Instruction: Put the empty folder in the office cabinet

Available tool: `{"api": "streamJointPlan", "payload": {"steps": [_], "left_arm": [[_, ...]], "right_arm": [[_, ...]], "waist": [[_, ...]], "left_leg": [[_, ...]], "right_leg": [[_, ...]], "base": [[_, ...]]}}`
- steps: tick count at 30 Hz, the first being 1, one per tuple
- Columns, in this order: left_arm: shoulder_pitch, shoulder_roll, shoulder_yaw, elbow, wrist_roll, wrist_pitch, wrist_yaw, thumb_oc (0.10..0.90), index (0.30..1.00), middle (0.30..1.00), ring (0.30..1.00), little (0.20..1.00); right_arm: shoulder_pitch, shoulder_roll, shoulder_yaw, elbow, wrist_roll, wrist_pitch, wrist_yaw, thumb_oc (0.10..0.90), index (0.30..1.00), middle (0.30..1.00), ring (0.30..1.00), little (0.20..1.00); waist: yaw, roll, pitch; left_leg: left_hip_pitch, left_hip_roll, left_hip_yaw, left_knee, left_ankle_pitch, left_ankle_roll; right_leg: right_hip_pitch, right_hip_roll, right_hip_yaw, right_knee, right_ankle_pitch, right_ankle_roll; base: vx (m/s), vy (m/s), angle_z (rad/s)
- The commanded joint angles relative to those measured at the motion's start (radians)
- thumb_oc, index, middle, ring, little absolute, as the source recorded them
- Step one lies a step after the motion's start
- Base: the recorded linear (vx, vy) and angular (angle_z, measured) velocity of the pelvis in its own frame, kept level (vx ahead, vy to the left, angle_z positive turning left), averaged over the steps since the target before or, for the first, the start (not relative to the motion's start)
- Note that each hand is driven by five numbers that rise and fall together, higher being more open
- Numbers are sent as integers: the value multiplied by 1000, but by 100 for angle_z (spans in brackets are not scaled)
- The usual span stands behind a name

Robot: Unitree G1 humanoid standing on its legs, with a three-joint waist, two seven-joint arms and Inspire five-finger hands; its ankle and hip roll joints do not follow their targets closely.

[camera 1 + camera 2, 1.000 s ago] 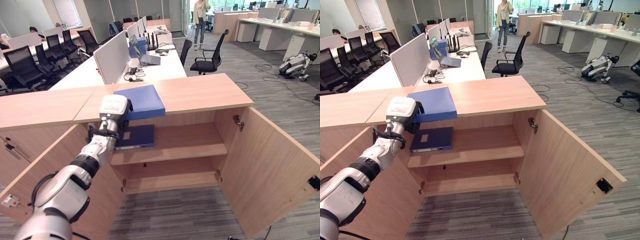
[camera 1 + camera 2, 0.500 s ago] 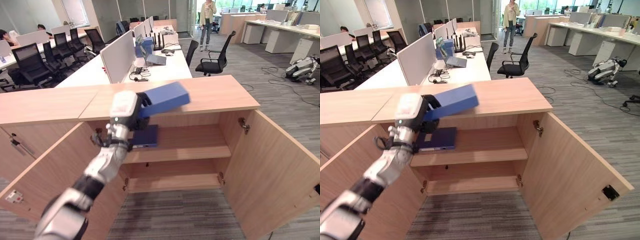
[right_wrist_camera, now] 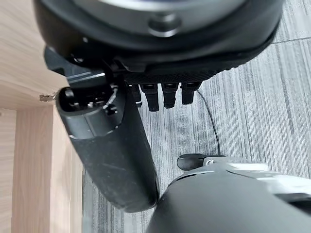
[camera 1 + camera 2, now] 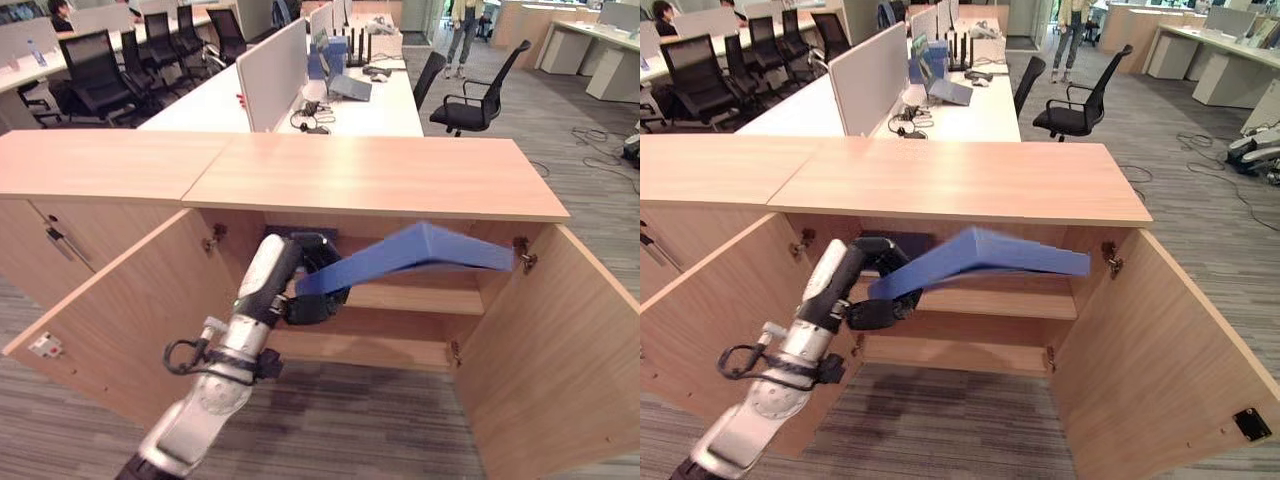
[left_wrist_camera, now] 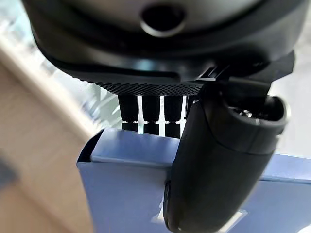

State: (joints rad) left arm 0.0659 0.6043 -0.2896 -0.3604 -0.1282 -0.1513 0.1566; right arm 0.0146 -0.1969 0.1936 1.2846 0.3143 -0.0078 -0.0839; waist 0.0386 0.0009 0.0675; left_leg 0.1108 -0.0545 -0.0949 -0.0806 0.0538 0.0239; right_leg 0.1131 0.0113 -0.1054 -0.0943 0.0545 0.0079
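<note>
My left hand (image 4: 312, 282) is shut on one end of a blue folder (image 4: 425, 250), in front of the open wooden cabinet (image 4: 370, 178). The folder slants up and to the right, level with the upper shelf (image 4: 425, 299), its far end near the right door's hinge. In the left wrist view the thumb (image 5: 218, 165) presses on the folder (image 5: 121, 194) and the fingers (image 5: 150, 109) reach behind its edge. A second, darker folder (image 4: 898, 240) lies on that shelf at the left. My right hand (image 3: 112, 145) hangs open over grey carpet beside a wooden panel.
Both cabinet doors stand wide open, the left door (image 4: 130, 310) and the right door (image 4: 545, 370). A lower shelf (image 4: 960, 355) sits below. Behind the cabinet are white desks with screens, black office chairs (image 4: 480, 95) and a standing person (image 4: 1072, 25).
The camera has shifted. My left hand has taken the blue folder off the cabinet top and brought it down in front of the open shelves.
</note>
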Motion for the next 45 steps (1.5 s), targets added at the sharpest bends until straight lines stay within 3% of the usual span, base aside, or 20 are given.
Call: {"api": "streamJointPlan", "payload": {"steps": [1, 3, 5, 6, 8, 9, 10, 11, 12, 14, 15, 17, 20, 31, 38, 42, 43, 44, 45], "left_arm": [[-65, -7, 113, -66, -42, -93, -13, 400, 300, 300, 300, 300], [-41, 1, 107, -49, -31, -85, -32, 400, 300, 300, 300, 300], [108, 66, 135, -18, -24, -49, -122, 400, 300, 300, 300, 300], [111, 66, 136, -20, -24, -48, -123, 400, 300, 300, 300, 300], [215, 85, 206, -5, -30, -26, -155, 400, 300, 300, 300, 300], [217, 84, 205, -5, -30, -26, -156, 400, 300, 300, 300, 300], [262, 70, 229, 32, -21, -17, -185, 400, 300, 300, 300, 300], [264, 69, 227, 33, -21, -18, -186, 400, 300, 300, 300, 300], [288, 72, 251, 36, 56, -24, -172, 400, 300, 300, 300, 300], [289, 72, 250, 36, 57, -24, -172, 400, 300, 300, 300, 300], [303, 65, 268, 19, 97, -35, -155, 400, 300, 300, 300, 300], [304, 60, 270, 4, 127, -40, -145, 400, 300, 300, 300, 300], [305, 66, 265, -13, 145, -43, -149, 400, 300, 300, 300, 300], [246, 112, 214, -19, 189, -79, -153, 400, 300, 300, 300, 300], [152, 131, 129, -56, 87, -78, -183, 400, 300, 300, 300, 300], [88, 116, 79, -74, 22, -81, -190, 400, 300, 300, 300, 300], [71, 100, 60, -81, -20, -78, -198, 400, 300, 300, 300, 300], [63, 94, 54, -87, -36, -77, -199, 400, 300, 300, 300, 300], [60, 88, 49, -88, -44, -76, -196, 400, 300, 300, 300, 300]], "right_arm": [[-31, 20, 87, -64, -85, -17, 31, 800, 900, 900, 900, 900], [-38, 9, 104, -107, -110, -24, 28, 800, 900, 900, 900, 900], [-72, -70, 136, -339, -210, -43, 5, 800, 900, 900, 900, 900], [-69, -71, 138, -342, -211, -41, 5, 800, 900, 900, 900, 900], [-42, -177, 118, -720, -301, -36, 3, 800, 900, 900, 900, 900], [-36, -179, 117, -729, -303, -30, 4, 800, 900, 900, 900, 900], [39, -268, 57, -894, -391, -43, 2, 800, 900, 900, 900, 900], [45, -270, 55, -900, -392, -39, 4, 800, 900, 900, 900, 900], [80, -324, 18, -1012, -513, -43, -12, 800, 900, 900, 900, 900], [82, -325, 18, -1013, -513, -42, -11, 800, 900, 900, 900, 900], [103, -366, -18, -1109, -616, -48, -29, 800, 900, 900, 900, 900], [114, -386, -34, -1179, -675, -58, -39, 800, 900, 900, 900, 900], [126, -401, -33, -1274, -683, -82, -14, 800, 900, 900, 900, 900], [19, -458, 142, -1381, -566, -162, 147, 800, 900, 900, 900, 900], [-150, -401, 252, -1369, -550, -147, 121, 800, 900, 900, 900, 900], [-199, -339, 324, -1294, -474, -131, 136, 800, 900, 900, 900, 900], [-211, -292, 353, -1240, -413, -120, 143, 538, 507, 507, 507, 507], [-218, -263, 367, -1208, -377, -118, 144, 400, 300, 300, 300, 300], [-216, -242, 377, -1190, -355, -116, 144, 400, 300, 300, 300, 300]], "waist": [[9, -34, -22], [12, -36, -21], [25, -30, -10], [24, -29, -12], [25, -31, 0], [25, -29, -4], [17, -32, 5], [18, -30, 2], [17, -33, -2], [17, -32, -1], [14, -35, -7], [11, -36, -6], [8, -38, -6], [20, -41, -13], [26, -35, -19], [30, -34, -23], [31, -34, -23], [32, -34, -22], [33, -34, -22]], "left_leg": [[-15, -8, -50, -7, -91, -25], [-23, -9, -51, -7, -79, -25], [-29, -8, -55, -7, -76, -21], [-24, -7, -56, -7, -86, -21], [-33, -4, -53, -7, -77, -19], [-28, -3, -54, -7, -86, -19], [-36, -3, -48, -7, -78, -18], [-31, -1, -49, -7, -88, -18], [-30, -2, -48, -7, -92, -14], [-28, -1, -48, -7, -94, -14], [-24, -2, -49, -7, -99, -11], [-25, -4, -47, -7, -92, -10], [-25, -2, -45, -7, -92, -10], [-22, 2, -49, -7, -97, -18], [-29, 1, -48, -7, -83, -19], [-26, -1, -49, -7, -82, -20], [-25, -1, -51, -7, -81, -19], [-24, -2, -51, -7, -81, -19], [-24, -3, -51, -7, -81, -19]], "right_leg": [[44, -45, -18, 7, -46, 105], [36, -46, -19, 7, -38, 104], [29, -46, -26, 7, -36, 107], [34, -45, -26, 7, -44, 108], [25, -47, -27, 7, -37, 107], [29, -45, -27, 7, -45, 107], [21, -47, -28, 7, -37, 109], [26, -46, -28, 7, -45, 109], [29, -48, -31, 7, -47, 110], [31, -47, -31, 7, -48, 110], [33, -49, -33, 7, -50, 111], [32, -51, -36, 7, -45, 110], [32, -51, -37, 7, -46, 109], [34, -53, -45, 7, -57, 107], [30, -56, -44, 7, -47, 103], [30, -57, -45, 7, -46, 102], [31, -56, -44, 7, -46, 101], [32, -57, -43, 7, -46, 100], [32, -57, -42, 7, -46, 100]], "base": [[-8, -3, 6], [-38, -2, 2], [-17, 3, 1], [1, 7, -6], [0, 0, 0], [-33, 4, 0], [14, -3, 4], [0, 0, 0], [50, -4, 7], [11, 3, 2], [0, 0, 0], [0, 0, 0], [1, -2, -1], [-3, -2, -2], [-8, 1, 3], [0, 0, 0], [0, 0, 0], [0, 0, 0], [0, 0, 0]]}}
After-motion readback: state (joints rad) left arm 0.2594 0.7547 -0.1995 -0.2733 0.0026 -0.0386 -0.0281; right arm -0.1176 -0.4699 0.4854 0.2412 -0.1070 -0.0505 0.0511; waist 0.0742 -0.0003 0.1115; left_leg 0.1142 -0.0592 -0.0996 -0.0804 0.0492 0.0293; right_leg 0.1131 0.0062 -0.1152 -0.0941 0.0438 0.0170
